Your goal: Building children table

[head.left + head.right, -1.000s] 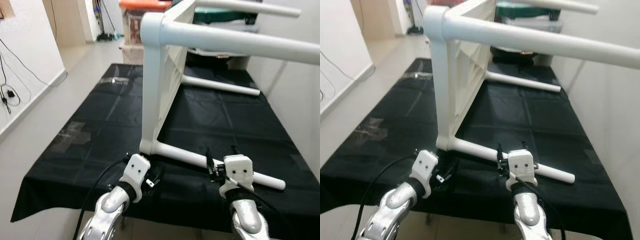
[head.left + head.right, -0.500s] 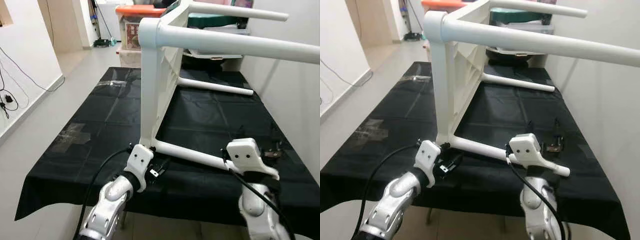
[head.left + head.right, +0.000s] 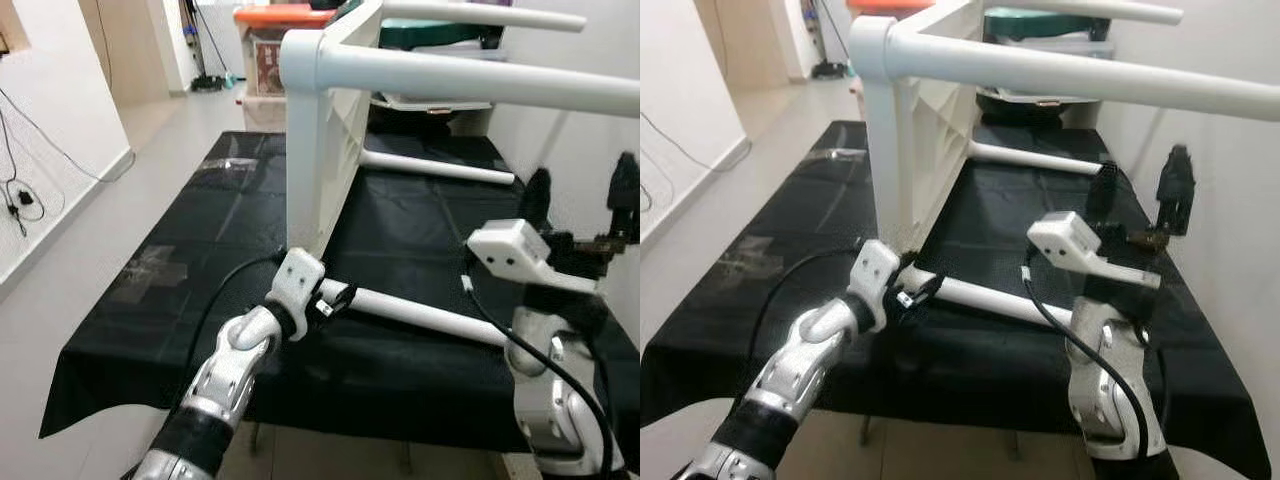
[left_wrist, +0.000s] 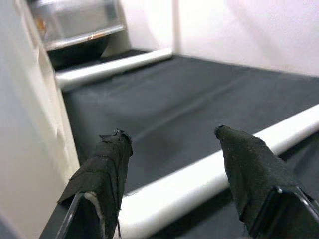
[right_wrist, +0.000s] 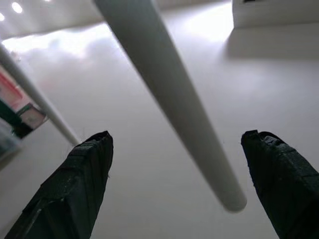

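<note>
Black-covered bench (image 3: 170, 300): spread left end effector (image 3: 338, 300) straddles lower table leg (image 3: 420, 315); right end effector (image 3: 580, 195) open, raised.

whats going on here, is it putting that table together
A white children's table lies tipped on its side on a black-covered work surface, legs pointing to the robot's right. The left claw is open astride the lower leg near the tabletop. The right claw is raised and open, pointing up at the upper leg and not touching it. Neither claw is gripping anything.
</note>
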`<state>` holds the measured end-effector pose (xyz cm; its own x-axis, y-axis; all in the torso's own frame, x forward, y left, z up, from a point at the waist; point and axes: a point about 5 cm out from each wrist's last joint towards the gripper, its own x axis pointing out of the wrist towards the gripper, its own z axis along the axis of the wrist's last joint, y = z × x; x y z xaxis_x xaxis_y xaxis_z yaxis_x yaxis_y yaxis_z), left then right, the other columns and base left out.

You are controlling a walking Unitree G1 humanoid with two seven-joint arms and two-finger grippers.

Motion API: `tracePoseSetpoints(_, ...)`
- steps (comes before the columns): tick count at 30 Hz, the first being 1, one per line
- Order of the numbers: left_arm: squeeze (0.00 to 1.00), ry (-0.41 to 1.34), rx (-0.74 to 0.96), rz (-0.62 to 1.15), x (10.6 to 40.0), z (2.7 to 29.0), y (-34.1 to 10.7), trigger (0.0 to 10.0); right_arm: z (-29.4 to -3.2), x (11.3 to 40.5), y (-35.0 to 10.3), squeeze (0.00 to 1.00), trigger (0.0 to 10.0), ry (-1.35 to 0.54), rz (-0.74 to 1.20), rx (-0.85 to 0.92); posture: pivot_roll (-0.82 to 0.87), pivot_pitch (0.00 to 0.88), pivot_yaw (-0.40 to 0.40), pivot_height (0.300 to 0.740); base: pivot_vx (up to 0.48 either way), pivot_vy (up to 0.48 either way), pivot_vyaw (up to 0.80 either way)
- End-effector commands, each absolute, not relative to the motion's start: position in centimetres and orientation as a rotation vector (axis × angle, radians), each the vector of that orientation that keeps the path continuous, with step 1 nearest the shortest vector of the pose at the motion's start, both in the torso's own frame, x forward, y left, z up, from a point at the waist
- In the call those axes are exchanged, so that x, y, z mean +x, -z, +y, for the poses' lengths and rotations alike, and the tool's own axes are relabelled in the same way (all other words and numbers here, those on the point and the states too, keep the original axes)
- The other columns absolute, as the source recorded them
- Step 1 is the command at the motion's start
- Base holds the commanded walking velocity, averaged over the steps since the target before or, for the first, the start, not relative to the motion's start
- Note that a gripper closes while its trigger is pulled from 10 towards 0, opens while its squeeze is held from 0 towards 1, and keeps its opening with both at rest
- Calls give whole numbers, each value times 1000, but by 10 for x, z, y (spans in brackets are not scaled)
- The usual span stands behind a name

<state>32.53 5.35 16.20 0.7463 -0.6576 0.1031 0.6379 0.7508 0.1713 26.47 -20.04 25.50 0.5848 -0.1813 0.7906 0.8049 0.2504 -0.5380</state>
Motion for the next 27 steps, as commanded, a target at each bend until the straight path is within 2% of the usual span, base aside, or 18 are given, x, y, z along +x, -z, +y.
tracePoseSetpoints(1, 0, 712, 124, -142, 327, 55, -158, 10000, -199, 264, -260, 0, 10000, 765, -696, -1159, 124, 21, 0, 740, 0, 0, 0)
tracePoseSetpoints(10, 0, 701, 128, -150, 346, 49, -167, 10000, -200, 283, -285, 0, 10000, 809, -775, -1271, 118, 86, -9, 740, 0, 0, 0)
tracePoseSetpoints(16, 0, 655, 129, -173, 366, 46, -183, 10000, -202, 311, -311, 0, 10000, 819, -829, -1400, 109, 131, -17, 740, 0, 0, 0)
tracePoseSetpoints(27, 0, 597, 144, -182, 379, 54, -193, 10000, -212, 321, -344, 0, 10000, 929, -887, -1466, 97, 148, -22, 740, 0, 0, 0)
